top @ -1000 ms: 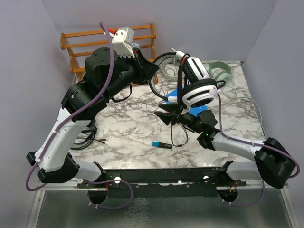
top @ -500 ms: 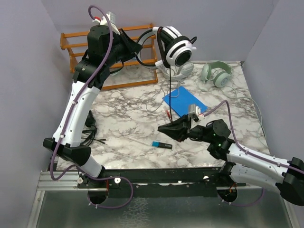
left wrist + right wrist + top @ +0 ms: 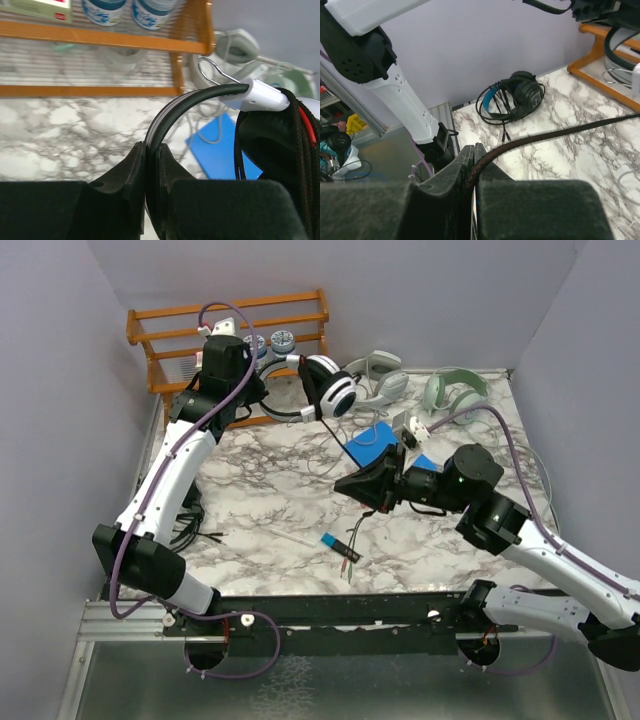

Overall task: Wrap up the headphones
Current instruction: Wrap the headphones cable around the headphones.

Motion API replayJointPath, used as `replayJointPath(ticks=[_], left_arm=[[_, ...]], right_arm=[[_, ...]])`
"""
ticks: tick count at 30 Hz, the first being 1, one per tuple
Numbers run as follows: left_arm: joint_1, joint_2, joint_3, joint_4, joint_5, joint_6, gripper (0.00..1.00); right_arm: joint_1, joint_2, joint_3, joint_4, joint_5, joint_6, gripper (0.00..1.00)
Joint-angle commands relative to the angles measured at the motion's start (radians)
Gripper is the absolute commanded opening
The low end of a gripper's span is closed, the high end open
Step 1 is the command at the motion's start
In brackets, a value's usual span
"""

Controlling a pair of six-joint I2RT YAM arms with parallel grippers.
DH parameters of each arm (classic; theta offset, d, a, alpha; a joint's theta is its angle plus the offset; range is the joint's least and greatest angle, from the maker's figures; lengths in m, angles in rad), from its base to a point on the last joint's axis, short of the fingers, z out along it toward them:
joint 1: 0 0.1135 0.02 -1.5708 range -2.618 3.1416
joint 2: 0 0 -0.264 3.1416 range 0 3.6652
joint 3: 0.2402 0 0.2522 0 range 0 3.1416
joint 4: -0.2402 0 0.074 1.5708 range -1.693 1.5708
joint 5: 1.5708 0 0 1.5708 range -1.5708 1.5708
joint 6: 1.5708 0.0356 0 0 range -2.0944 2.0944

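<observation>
The left jaws clamp the headband (image 3: 200,97) of the white-and-black headphones (image 3: 328,387) above the surface (image 3: 270,490) toward 12 o'clock. The right jaws pinch their dark cable (image 3: 545,135) near centre.

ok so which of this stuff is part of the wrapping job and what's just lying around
Job: white-and-black headphones in left end effector; dark cable in right end effector; black headphones; pale grey headphones; pale green headphones.
Lying about: blue card; screwdriver; wooden rack.
</observation>
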Motion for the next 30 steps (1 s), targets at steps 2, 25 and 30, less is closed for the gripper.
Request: replayJointPath(ticks=[2,25,30], left_arm=[[0.000,-0.128,-0.040,0.029,-0.220,0.221,0.00],[-0.335,-0.395,-0.390,-0.003,0.031,0.797,0.00],[-0.347,-0.384,-0.377,-0.055,0.095,0.821,0.00]], right_arm=[[0.005,0.071,0.187,-0.379,0.027,-0.081,0.09],[0.003,0.231,0.400,-0.614,0.696,-0.317,0.04],[-0.029,0.292,0.360,-0.573,0.739,-0.290,0.06]])
